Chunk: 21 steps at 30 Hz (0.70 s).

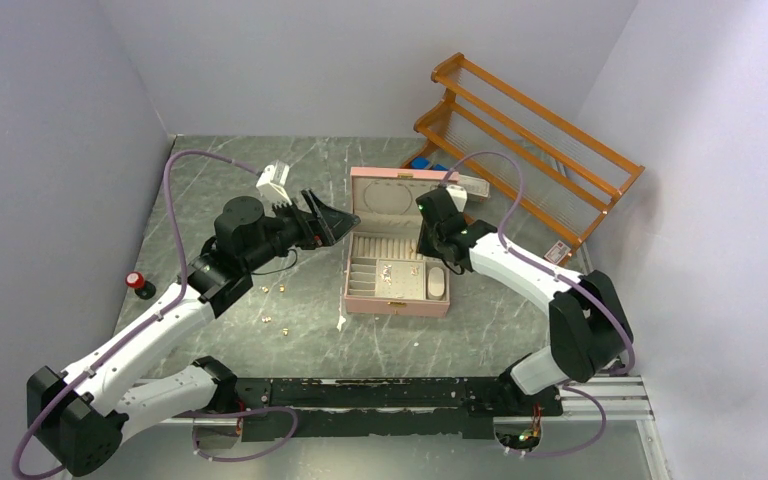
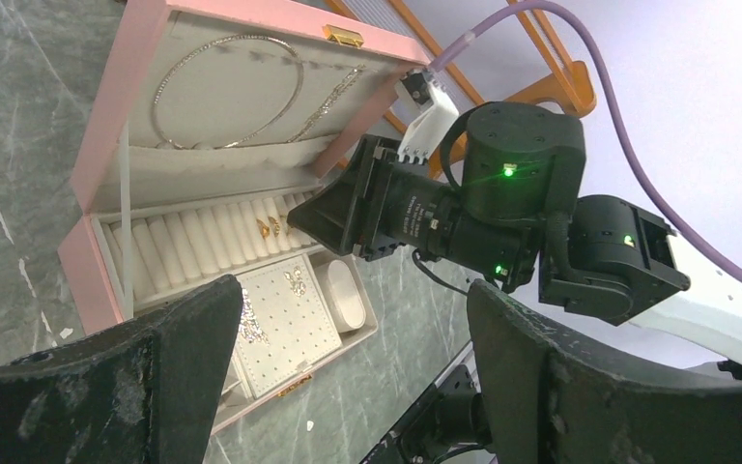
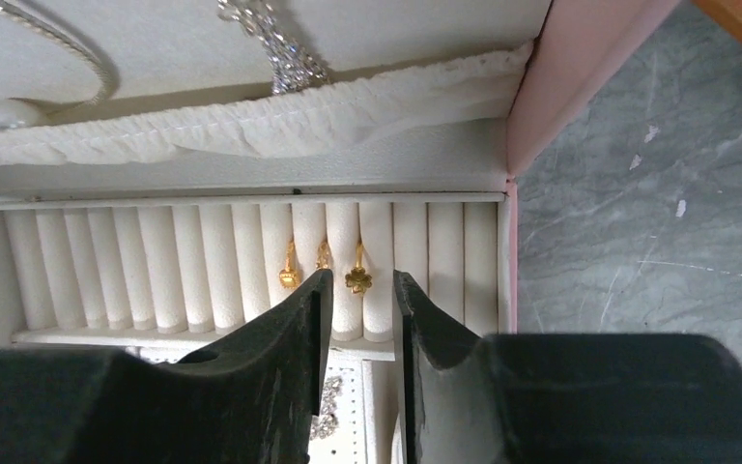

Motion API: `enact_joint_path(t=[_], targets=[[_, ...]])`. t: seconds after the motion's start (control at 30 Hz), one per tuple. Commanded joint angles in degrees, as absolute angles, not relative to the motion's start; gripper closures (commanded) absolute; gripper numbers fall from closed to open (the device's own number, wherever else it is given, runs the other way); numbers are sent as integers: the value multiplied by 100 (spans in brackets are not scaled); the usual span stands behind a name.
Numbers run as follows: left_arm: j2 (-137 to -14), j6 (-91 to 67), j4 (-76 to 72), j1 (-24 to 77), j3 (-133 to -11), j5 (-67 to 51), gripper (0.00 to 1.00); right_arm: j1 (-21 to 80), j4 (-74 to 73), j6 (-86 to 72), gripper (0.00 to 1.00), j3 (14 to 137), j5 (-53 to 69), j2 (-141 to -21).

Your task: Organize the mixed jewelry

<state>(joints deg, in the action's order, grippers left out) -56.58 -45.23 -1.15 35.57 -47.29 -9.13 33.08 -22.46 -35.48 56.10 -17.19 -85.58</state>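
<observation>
Several tiny gold pieces of the mixed jewelry (image 1: pixel 267 320) lie loose on the grey table, left of the open pink jewelry box (image 1: pixel 360 295). Three gold rings (image 3: pixel 357 279) sit in the box's white ring rolls. My right gripper (image 3: pixel 360 288) hovers just over them, jaws a little apart, and the flower-shaped ring shows in the gap, seated in its slot. A thin silvery loop (image 2: pixel 227 92) hangs in the lid. My left gripper (image 1: pixel 345 225) is raised beside the box's left side, wide open and empty, with both fingers (image 2: pixel 184 367) framing the box in the left wrist view.
An orange wooden rack (image 1: pixel 530 130) stands at the back right. A small red-capped bottle (image 1: pixel 138 283) sits at the left table edge. Sparkly earrings (image 2: pixel 297 280) are pinned on the box's perforated pad, next to a small oval cushion (image 2: pixel 343 295).
</observation>
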Motion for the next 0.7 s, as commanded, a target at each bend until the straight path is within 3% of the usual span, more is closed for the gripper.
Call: enact_joint_path(t=[0.0, 0.23, 0.43, 0.67], targets=[[-5670, -4570, -132, 3579, -4738, -813, 10, 3288, -2411, -3446, 67, 5814, -1775, -8322], [-5686, -4547, -10, 3586, -4741, -731, 9, 3287, -2204, -3377, 71, 5704, -1526, -8162], [-5711, -4520, 468, 3584, -4755, -366, 3, 3288, -1856, -3263, 72, 5463, -1153, -7745], [-5635, -4501, 1943, 3582, -4894, 606, 2, 3302, -1219, -3075, 65, 4973, -501, -7070]])
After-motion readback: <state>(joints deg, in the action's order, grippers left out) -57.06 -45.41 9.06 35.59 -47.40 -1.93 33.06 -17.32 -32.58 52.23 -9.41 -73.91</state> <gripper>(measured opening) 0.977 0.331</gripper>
